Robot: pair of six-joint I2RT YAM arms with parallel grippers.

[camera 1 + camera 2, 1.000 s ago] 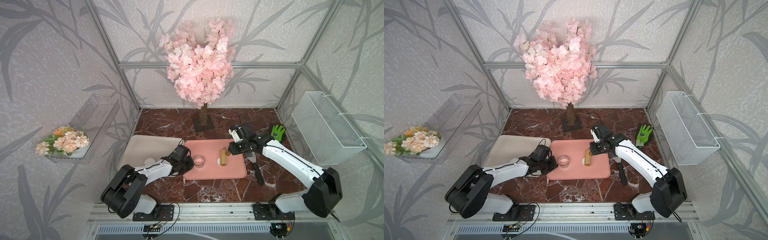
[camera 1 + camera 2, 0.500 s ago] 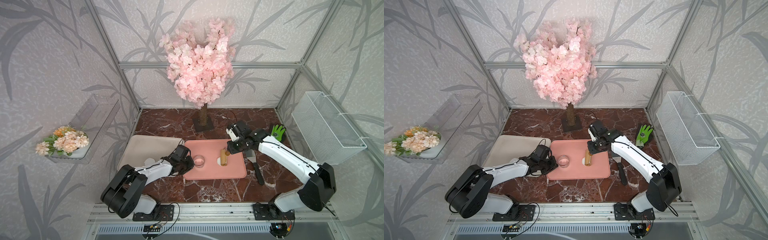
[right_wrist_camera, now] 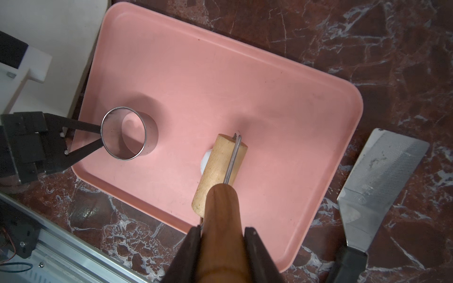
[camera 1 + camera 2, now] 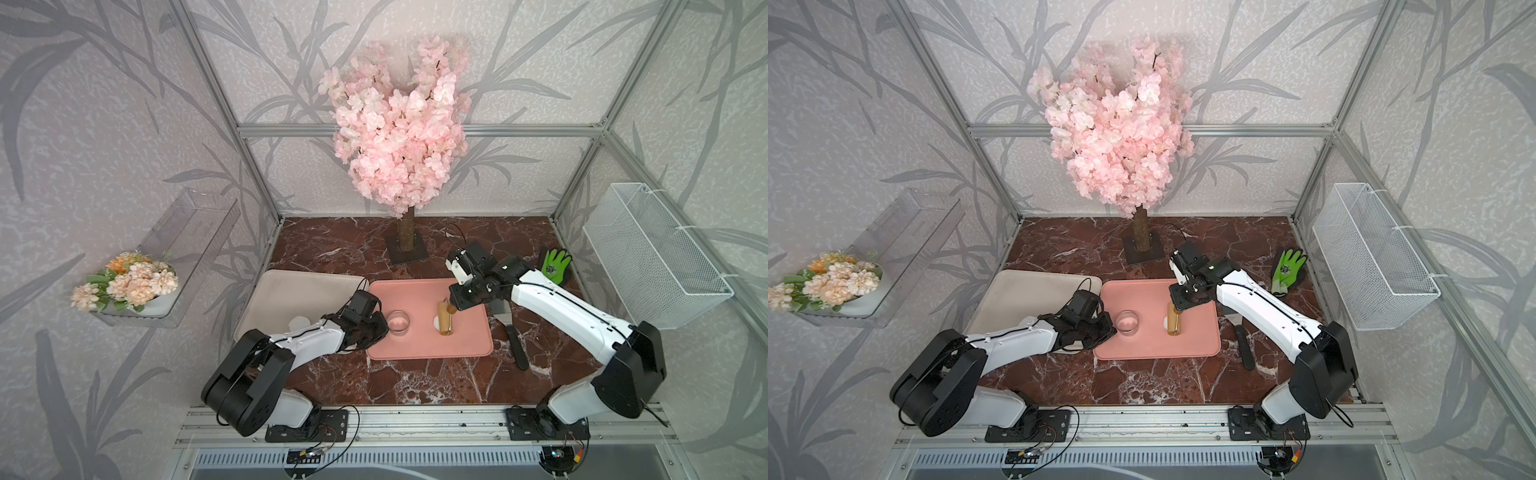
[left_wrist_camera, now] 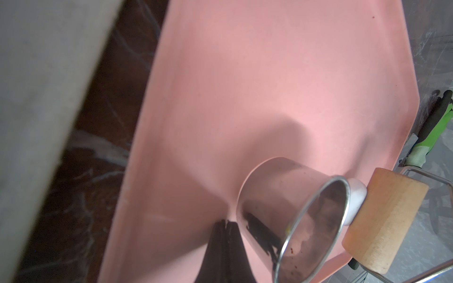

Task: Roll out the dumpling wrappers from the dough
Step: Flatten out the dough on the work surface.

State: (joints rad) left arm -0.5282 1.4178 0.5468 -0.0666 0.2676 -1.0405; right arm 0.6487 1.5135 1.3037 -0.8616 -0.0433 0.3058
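Observation:
On the pink tray the tan rolling pin lies over the dough, and only a white edge of the dough shows beside the roller. My right gripper is shut on the pin's brown handle. The ring cutter stands on the tray's left part. My left gripper is shut, with its tips down on the tray against the cutter's wall. A flat white disc, seemingly a dumpling wrapper, lies on the beige tray, partly behind my left arm.
The beige tray adjoins the pink tray on the left. A metal scraper with a black handle lies right of the pink tray. A green glove, the blossom tree's base and a wire basket stand further back.
My right arm has shifted slightly to the left while the roller stays on the dough. The left arm and the ring cutter have not moved.

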